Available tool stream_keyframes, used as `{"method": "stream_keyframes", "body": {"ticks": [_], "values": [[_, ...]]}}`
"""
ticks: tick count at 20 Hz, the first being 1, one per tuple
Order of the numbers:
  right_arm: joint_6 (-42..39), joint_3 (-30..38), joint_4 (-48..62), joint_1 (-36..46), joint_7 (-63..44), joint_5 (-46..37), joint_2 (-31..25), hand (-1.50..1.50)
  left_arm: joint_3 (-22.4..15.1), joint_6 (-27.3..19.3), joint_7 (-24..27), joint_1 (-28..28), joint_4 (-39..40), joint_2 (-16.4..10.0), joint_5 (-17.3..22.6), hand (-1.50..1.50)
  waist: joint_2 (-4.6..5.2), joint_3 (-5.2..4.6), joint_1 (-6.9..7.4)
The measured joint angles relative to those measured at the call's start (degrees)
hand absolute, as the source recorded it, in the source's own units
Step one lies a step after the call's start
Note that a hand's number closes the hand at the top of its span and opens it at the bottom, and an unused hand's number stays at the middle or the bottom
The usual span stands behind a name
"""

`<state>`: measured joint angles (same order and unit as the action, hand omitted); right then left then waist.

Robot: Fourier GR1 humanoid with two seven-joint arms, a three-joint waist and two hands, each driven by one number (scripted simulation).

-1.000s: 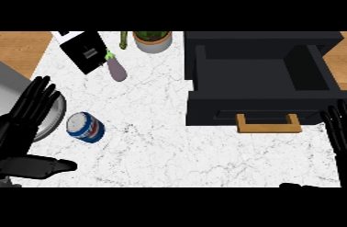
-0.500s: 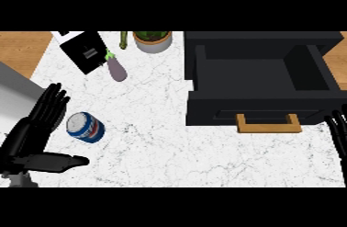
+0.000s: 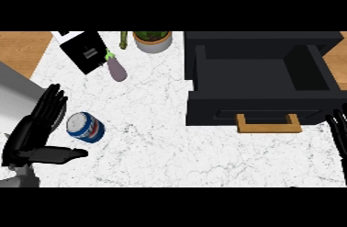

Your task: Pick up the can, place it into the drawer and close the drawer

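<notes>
The black left hand (image 3: pixel 34 134) is spread wide, fingers straight and thumb jutting sideways, holding nothing; just beside its fingers the cylindrical blue-and-white can (image 3: pixel 86 127) lies on the speckled white marble counter (image 3: pixel 156 143). Farther right the boxy black drawer (image 3: pixel 257 106) stands open, with a squared wooden handle (image 3: pixel 268 123). The right hand (image 3: pixel 338 134) shows straight fingers at the right edge

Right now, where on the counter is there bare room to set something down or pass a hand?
Bare counter lies between the can and the drawer front, and along the near edge below the handle. Crowded: the back left, with black flat item, eggplant and potted plant, and round the left hand beside the can.
</notes>
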<state>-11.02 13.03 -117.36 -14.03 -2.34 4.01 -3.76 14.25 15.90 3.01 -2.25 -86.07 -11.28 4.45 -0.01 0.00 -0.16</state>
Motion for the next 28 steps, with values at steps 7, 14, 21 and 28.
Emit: {"method": "stream_keyframes", "body": {"ticks": [7, 14, 21, 28], "values": [[-0.1, -0.1, 0.5, 0.4, 0.7, -1.0, 0.9, -1.50, 1.0, 0.9, 8.0, 0.0, 8.9, -1.1, -2.3, -1.50, 0.01, -0.01, -0.01], [-0.2, -0.6, 0.1, -0.1, 1.2, -2.0, 1.9, -1.50, 2.3, 2.2, 15.6, -2.0, 19.6, -3.4, -3.9, -1.50, 0.02, -0.01, -0.08], [0.5, -1.5, -3.0, -0.6, -0.8, -2.4, 2.5, -1.50, 2.5, 2.6, 19.6, -2.6, 25.5, -4.3, -4.8, -1.50, 0.00, -0.02, -0.05], [0.0, -0.6, -3.3, 0.0, -1.7, -1.5, 2.3, -1.50, 2.9, 1.6, 24.0, -6.6, 36.1, -5.0, -5.9, -1.50, 0.02, -0.02, -0.14]]}}
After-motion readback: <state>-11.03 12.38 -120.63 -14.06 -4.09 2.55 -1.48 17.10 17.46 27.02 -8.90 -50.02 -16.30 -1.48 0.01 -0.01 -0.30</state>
